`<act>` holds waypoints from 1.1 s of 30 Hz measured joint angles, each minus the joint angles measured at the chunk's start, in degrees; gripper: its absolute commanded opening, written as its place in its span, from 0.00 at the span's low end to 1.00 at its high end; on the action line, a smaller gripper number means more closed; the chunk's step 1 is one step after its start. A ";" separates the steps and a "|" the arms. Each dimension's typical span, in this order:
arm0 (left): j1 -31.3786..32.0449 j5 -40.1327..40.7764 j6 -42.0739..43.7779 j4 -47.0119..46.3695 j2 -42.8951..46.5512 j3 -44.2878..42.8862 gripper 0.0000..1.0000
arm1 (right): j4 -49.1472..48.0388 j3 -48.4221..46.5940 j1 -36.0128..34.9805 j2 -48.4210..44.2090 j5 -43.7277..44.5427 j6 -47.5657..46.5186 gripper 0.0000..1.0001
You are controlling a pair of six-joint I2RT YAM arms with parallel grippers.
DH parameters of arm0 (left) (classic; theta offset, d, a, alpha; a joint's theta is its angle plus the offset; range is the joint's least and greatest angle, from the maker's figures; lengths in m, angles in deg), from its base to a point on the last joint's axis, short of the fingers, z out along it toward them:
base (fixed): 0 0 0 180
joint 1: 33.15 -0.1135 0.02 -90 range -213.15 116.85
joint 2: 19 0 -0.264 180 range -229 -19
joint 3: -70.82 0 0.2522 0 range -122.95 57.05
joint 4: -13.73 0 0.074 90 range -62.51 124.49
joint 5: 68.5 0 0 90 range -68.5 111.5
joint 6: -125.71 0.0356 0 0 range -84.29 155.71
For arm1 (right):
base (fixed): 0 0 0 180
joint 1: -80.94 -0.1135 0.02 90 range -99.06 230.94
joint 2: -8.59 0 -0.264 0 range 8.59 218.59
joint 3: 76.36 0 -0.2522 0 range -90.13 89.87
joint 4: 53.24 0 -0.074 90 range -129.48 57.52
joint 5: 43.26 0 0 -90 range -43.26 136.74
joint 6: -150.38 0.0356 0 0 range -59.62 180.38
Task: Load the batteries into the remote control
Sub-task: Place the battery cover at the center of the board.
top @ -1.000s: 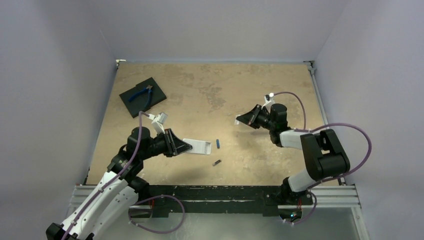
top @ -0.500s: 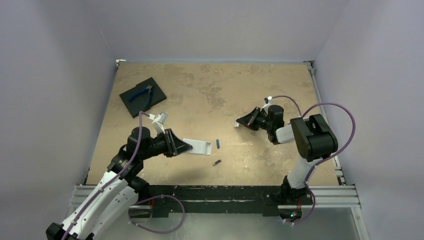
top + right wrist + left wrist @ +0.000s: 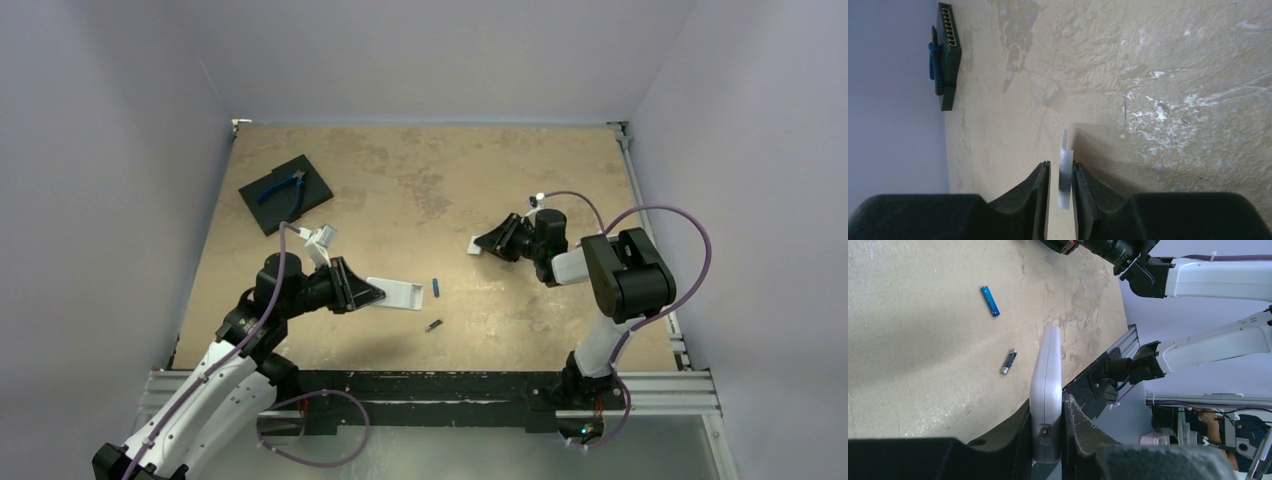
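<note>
My left gripper (image 3: 375,292) is shut on one end of the white remote control (image 3: 397,293) and holds it on edge well above the table; it also shows in the left wrist view (image 3: 1047,385). The blue battery (image 3: 437,287) and the dark battery (image 3: 433,326) lie on the table just beyond the remote, also in the left wrist view as blue battery (image 3: 990,301) and dark battery (image 3: 1008,361). My right gripper (image 3: 490,243) is low over the table. A thin white plastic piece (image 3: 1064,170) stands between its jaws, against one finger, with a gap to the other.
A black square pad (image 3: 287,193) with blue-handled pliers (image 3: 283,187) lies at the far left, also in the right wrist view (image 3: 948,55). The metal frame rail (image 3: 450,385) runs along the near edge.
The right arm's elbow and forearm swung in toward the gripper, which dipped slightly and stayed in place. The left arm and the batteries have not moved.
</note>
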 measured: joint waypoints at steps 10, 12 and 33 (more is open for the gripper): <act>0.00 0.00 0.02 0.07 0.39 0.00 0.00 | 4.68 -1.01 0.11 -1.36 1.99 -1.95 0.50; 0.00 0.00 0.02 0.09 0.57 0.00 0.00 | 7.06 -1.25 0.15 -2.86 3.08 -3.15 0.51; 0.00 0.04 -0.31 0.28 2.19 1.27 0.00 | 32.65 0.15 0.20 -30.75 11.02 -17.03 0.51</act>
